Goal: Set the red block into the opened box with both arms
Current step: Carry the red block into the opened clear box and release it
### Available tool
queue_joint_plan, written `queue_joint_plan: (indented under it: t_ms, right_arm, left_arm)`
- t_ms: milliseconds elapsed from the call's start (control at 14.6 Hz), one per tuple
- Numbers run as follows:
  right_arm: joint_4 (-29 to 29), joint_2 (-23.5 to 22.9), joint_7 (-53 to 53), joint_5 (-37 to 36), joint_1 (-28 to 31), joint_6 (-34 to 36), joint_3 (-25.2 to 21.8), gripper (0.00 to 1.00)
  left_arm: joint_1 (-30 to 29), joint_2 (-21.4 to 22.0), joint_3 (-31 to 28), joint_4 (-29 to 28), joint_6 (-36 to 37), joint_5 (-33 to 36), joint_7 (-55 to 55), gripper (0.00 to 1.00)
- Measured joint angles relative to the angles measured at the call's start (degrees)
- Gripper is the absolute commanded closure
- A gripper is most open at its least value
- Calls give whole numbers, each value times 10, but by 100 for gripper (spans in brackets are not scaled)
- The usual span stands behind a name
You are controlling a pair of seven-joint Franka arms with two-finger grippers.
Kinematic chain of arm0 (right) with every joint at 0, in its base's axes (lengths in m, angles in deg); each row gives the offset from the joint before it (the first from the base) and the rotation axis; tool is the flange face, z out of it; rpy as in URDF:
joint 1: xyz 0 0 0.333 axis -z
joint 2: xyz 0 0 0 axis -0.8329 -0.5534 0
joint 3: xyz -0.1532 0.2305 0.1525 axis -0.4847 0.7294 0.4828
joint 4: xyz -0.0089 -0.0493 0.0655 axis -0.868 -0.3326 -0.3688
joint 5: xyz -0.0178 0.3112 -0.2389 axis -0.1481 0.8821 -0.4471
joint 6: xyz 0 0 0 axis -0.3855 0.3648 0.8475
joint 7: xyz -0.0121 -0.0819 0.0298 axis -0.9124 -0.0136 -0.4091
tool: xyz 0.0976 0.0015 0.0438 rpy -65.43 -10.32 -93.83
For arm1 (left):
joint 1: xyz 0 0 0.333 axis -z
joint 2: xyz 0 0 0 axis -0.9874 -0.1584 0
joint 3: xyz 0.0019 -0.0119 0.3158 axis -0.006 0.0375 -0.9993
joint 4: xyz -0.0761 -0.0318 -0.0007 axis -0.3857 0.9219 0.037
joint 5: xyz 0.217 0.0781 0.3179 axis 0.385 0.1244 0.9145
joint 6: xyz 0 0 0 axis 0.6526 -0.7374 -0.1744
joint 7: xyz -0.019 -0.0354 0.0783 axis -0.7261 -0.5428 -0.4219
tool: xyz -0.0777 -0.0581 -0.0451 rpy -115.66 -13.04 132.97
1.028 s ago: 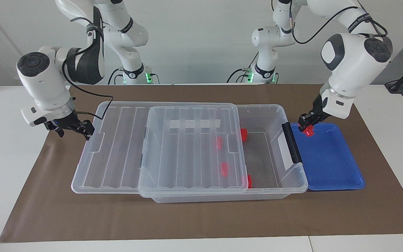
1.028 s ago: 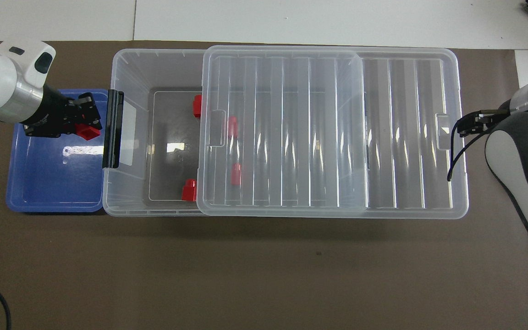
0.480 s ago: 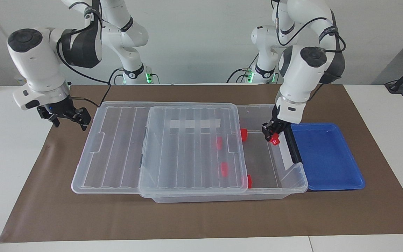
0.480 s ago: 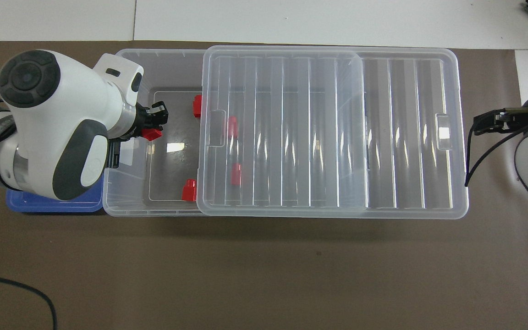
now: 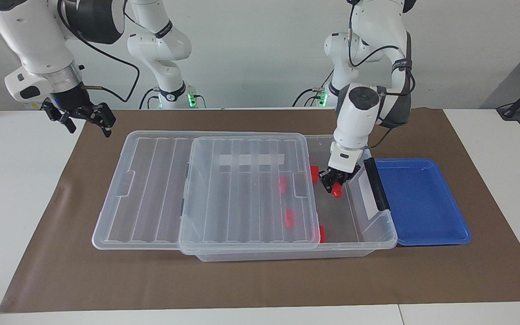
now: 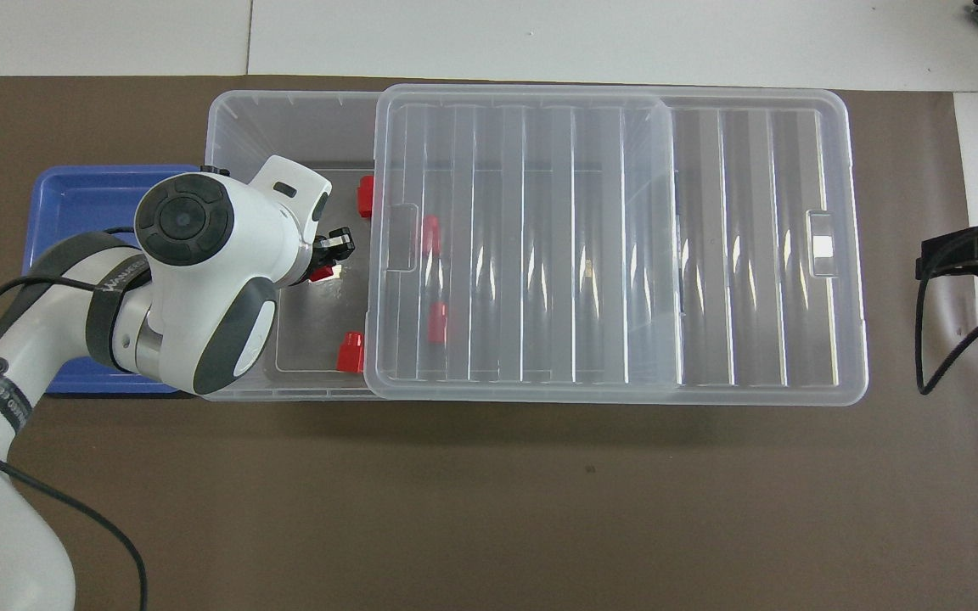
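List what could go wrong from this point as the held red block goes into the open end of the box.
1. The left gripper holds the red block above the box floor; released from there, it may bounce toward the loose blocks.
2. It hangs beside the slid-back lid edge and another red block; drifting that way could knock either.
3. Rising out, the wrist could clip the black latch at that end.

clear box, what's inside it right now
Four loose red blocks lie in the clear box: two in its open part, two seen through the slid lid. The left gripper holds a fifth red block inside. The gripper hides whether it touches the floor.
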Motion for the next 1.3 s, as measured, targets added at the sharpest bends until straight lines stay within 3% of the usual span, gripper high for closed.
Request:
queue_joint_plan:
  t_ms: [343,754,823,891,960,1097,1302]
  right_arm:
    - [-6,4,-10,2,-2,13,1,0]
    - [-6,4,-10,2,-2,13,1,0]
    - [-6,4,-10,2,-2,13,1,0]
    - [-6,4,-10,2,-2,13,1,0]
    - [-6,4,-10,2,-2,13,1,0]
    - [-6,4,-10,2,-2,13,1,0]
    - [-6,4,-10,2,-2,12,1,0]
  left_arm:
    - [4,-54,0,-3,-54,31,-8,100]
    - [4,-68,-4,-14,-86,55,-9,100]
    - [4,-70,-5,-16,-90,57,-9,80]
    - [4,-71,-6,-16,-92,58,-9,38]
    - [4,-71,-6,-17,-92,58,-9,16]
    - [4,-71,-6,-17,-93,59,-9,0]
    - [4,-71,-6,-17,-92,59,-13,0]
